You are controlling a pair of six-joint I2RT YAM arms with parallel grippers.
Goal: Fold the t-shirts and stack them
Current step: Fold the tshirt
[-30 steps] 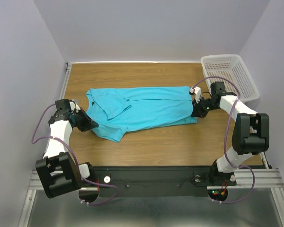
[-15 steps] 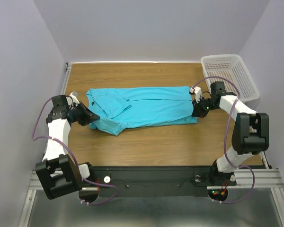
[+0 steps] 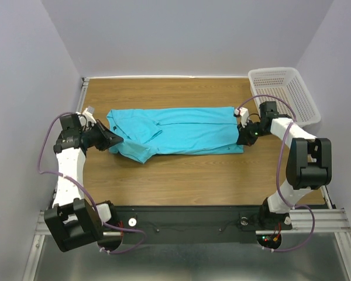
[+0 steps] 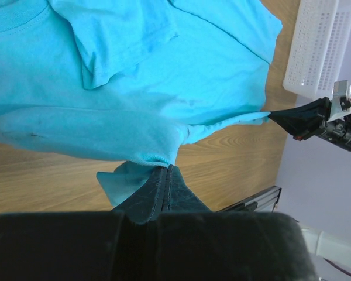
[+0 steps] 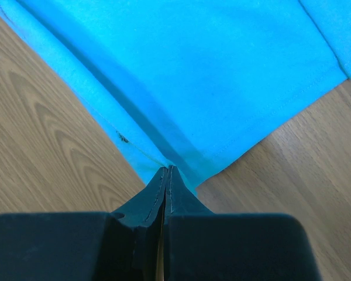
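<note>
Drawn in by the left gripper (image 3: 113, 139) over the last second, the t-shirt (image 3: 181, 132) flap at the end farthest from the basket (image 3: 286, 93) now lies narrower. From above, the t-shirt is seen spread on the table (image 3: 181, 175), with the right gripper (image 3: 241, 136) at its basket-side corner. The left wrist view shows the left jaws clamped on a bunched edge, the hem pulled taut toward the basket. In the right wrist view, the right jaws are seen pinched shut on the hem corner.

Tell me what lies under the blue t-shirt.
The wooden table shows all around the t-shirt, which lies on it. Anything else beneath is hidden by the fabric.
</note>
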